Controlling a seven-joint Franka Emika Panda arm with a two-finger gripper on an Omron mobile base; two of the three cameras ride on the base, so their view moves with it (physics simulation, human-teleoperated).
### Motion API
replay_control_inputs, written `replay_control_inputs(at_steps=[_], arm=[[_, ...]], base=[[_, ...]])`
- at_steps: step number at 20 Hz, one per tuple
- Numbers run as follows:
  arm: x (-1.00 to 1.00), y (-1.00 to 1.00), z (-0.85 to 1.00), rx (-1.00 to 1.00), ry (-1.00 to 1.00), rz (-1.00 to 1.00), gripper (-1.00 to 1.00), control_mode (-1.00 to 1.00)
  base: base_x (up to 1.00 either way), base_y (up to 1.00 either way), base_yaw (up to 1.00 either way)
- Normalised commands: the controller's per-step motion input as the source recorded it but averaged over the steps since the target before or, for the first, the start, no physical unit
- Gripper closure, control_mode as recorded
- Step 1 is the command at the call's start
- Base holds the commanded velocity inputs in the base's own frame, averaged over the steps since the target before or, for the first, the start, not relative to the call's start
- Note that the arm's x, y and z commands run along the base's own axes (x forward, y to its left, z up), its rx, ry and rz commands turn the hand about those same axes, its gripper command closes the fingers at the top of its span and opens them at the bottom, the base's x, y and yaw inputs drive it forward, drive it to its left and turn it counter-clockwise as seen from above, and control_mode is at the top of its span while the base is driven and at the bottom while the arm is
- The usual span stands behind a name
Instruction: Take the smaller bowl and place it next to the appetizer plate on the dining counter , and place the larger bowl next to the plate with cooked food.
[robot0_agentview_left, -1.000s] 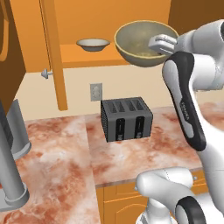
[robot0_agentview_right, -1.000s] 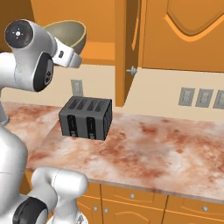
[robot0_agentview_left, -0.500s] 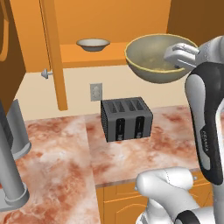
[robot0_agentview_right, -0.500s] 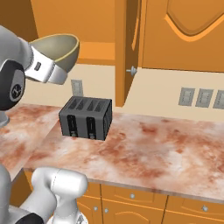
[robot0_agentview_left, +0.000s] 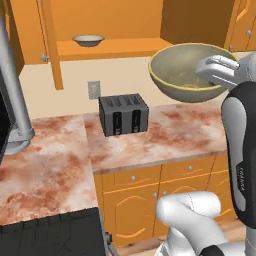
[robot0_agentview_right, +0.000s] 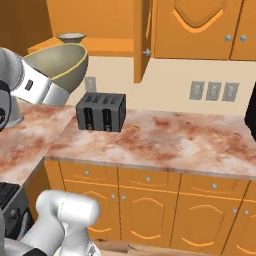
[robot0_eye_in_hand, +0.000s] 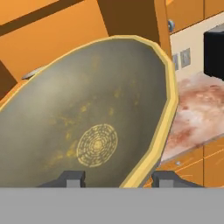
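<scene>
larger bowl (robot0_agentview_left: 186, 74) sits at upper right of the left base view, off the counter, tilted so its olive inside faces the camera; nothing in it apart from yellowish speckles. gripper (robot0_agentview_left: 216, 71) grasps its right rim, jaws clamped on the wall. in the right base view the same bowl (robot0_agentview_right: 59, 62) is at upper left, seen from outside, yellow rim tipped up to the right, white hand at its lower left.

hand view gives what the base views lack: a round patterned medallion at the bowl's bottom (robot0_eye_in_hand: 97, 145), and one dark fingertip (robot0_eye_in_hand: 72, 178) inside the rim, the other outside it.

smaller bowl (robot0_agentview_left: 88, 40) rests on the open cabinet shelf (robot0_agentview_left: 130, 48), upper left of the left base view; a little of its pale inside is visible. right base view shows it (robot0_agentview_right: 70, 37) at the top left, behind the big bowl.

black toaster (robot0_agentview_left: 123, 114) stands on the marbled wall counter (robot0_agentview_left: 180, 135), centre left. right base view adds three wall outlets (robot0_agentview_right: 213, 91) at centre right.
</scene>
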Motion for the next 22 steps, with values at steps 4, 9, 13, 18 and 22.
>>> replay_control_inputs(at_steps=[4,9,13,18,22], arm=[[0.0,0.0,0.0,0.0,0.0,0.0,1.0,1.0],[0.0,0.0,0.0,0.0,0.0,0.0,1.0,1.0],[0.0,0.0,0.0,0.0,0.0,0.0,1.0,1.0],[0.0,0.0,0.0,0.0,0.0,0.0,1.0,1.0],[0.0,0.0,0.0,0.0,0.0,0.0,1.0,1.0]], base=[[-0.58,-0.76,-0.36],[-0.13,-0.81,-0.55],[-0.02,-0.81,-0.58],[0.0,-0.75,-0.55],[0.0,-0.63,-0.54]])
